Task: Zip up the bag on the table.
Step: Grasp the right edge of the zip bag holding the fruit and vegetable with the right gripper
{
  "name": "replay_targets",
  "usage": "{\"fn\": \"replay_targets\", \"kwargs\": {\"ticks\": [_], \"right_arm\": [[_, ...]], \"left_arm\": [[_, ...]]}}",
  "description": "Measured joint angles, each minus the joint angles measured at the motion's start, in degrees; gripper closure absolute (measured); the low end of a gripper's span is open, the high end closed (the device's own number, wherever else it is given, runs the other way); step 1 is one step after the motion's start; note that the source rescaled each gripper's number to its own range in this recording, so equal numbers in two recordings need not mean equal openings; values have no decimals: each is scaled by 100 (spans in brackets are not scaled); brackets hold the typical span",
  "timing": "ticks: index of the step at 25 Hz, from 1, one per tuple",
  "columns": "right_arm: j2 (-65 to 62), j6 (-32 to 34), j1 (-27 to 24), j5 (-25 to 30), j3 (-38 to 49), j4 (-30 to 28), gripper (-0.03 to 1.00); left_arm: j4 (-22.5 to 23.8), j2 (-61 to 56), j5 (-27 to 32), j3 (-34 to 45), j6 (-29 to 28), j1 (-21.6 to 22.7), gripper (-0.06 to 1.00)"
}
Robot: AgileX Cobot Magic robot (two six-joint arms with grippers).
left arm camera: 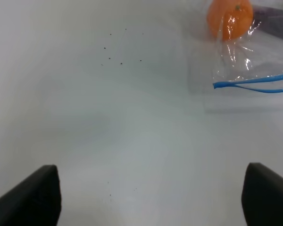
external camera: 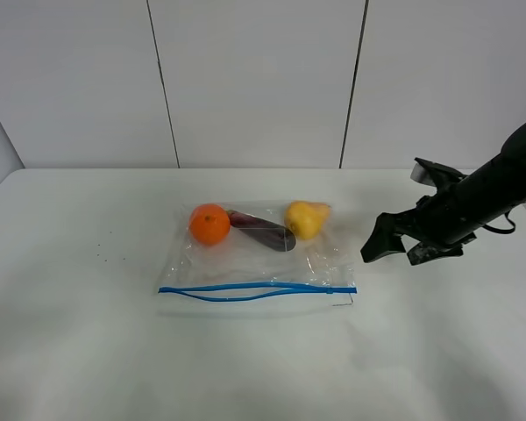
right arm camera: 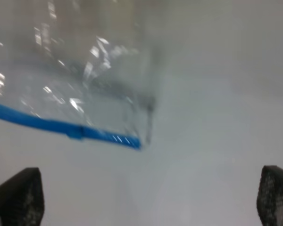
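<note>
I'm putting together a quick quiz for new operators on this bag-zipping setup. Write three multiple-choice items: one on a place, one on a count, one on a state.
1. In the exterior high view, where does the orange lie in the bag?
A. at its left end
B. at its right end
C. outside it

2. How many pieces of produce show through the bag?
A. two
B. three
C. five

3. How is the zip strip?
A. shut all along
B. partly open
C. torn off

Answers:
1 A: the orange lies left of the eggplant and the pear.
2 B: orange, eggplant and pear are the only pieces inside.
3 B: its two blue strands bow apart along the left stretch and run together toward the right end.
</note>
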Motion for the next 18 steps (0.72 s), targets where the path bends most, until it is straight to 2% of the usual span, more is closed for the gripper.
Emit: {"fn": "replay_targets", "kwargs": {"ticks": [4,7,11,18], "right_arm": [[637,-994,0,44,-188,1102,-3],[1092,-1753,0,458,-360,1631,-3],[1576,-2220,-53,855,-511,2013,-3],[2143,-2862,-317,1448,-542,2740,5]], "left_arm": [[0,0,0,0,0,0,-6],[0,0,0,0,0,0,-6],[0,0,0,0,0,0,-6],[0,0,0,0,0,0,-6]]}}
